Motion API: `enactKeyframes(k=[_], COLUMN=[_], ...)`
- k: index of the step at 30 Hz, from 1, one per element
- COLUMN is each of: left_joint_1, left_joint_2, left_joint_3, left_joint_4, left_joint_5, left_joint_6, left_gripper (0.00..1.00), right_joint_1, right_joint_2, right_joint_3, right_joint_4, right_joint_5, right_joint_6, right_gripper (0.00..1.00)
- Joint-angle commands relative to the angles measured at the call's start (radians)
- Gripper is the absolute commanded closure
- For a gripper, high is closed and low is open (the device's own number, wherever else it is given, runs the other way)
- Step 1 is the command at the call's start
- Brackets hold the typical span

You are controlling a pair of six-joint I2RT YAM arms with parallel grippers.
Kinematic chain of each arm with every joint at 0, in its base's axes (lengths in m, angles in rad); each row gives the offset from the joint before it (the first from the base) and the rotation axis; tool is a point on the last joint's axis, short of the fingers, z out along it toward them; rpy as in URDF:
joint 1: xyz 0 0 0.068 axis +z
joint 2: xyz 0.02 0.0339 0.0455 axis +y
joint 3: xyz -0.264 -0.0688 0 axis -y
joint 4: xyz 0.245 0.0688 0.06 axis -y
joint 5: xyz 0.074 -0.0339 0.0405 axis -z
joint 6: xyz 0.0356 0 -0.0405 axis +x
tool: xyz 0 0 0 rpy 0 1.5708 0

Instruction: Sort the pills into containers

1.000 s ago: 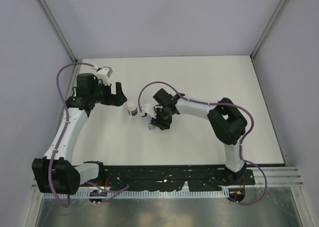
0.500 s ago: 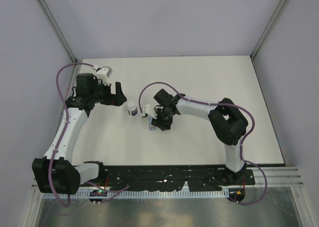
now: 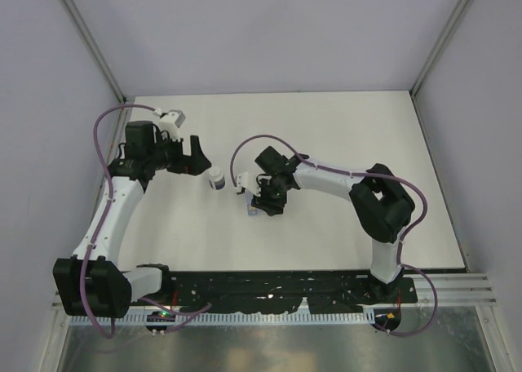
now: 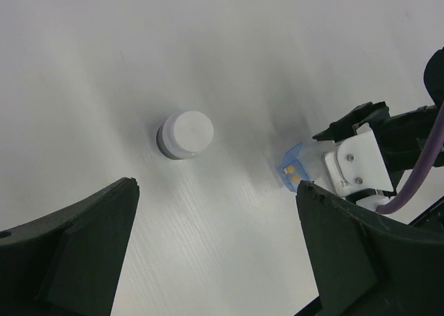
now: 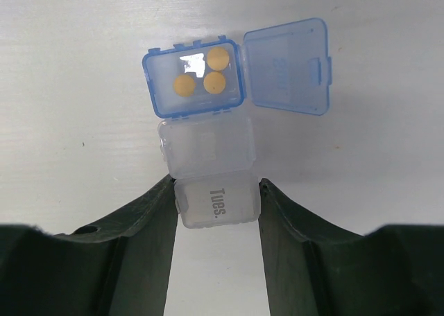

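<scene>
A round white bottle with a white cap point(image 3: 216, 179) stands upright on the white table; it also shows in the left wrist view point(image 4: 185, 134). My left gripper point(image 3: 194, 158) is open and empty, just left of it and above the table point(image 4: 215, 247). A small pill box point(image 5: 208, 150) lies flat, with clear compartments and one blue compartment point(image 5: 194, 80) whose lid point(image 5: 288, 66) is open. Three yellow pills point(image 5: 184, 85) lie in the blue compartment. My right gripper point(image 5: 216, 205) is shut on the clear end marked "Tues."; it also shows in the top view point(image 3: 263, 201).
The right arm's white wrist mount and purple cable point(image 4: 361, 163) sit close beside the pill box point(image 4: 294, 169). The cell's walls and frame posts point(image 3: 440, 37) border the table. The black base rail point(image 3: 269, 286) runs along the near edge.
My left gripper has barely moved. My right gripper has shifted slightly with the pill box still held.
</scene>
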Motion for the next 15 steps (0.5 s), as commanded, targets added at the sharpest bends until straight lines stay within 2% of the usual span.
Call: enactKeyframes(k=[1, 8, 15], left_joint_1=[0.008, 0.008, 0.005], left_joint_2=[-0.015, -0.012, 0.032], left_joint_3=[-0.023, -0.037, 0.007], left_joint_4=[0.064, 0.090, 0.085], left_joint_5=[0.058, 0.084, 0.238], left_joint_6=[-0.034, -0.085, -0.169], left_gripper=[0.00, 0.00, 0.00], right_joint_1=[0.005, 0.006, 0.009], right_joint_2=[-0.092, -0.168, -0.254], right_joint_3=[0.003, 0.009, 0.087], right_joint_4=[-0.011, -0.046, -0.129], right_joint_5=[-0.010, -0.029, -0.039], right_joint_6=[0.014, 0.039, 0.077], right_gripper=[0.90, 0.91, 0.92])
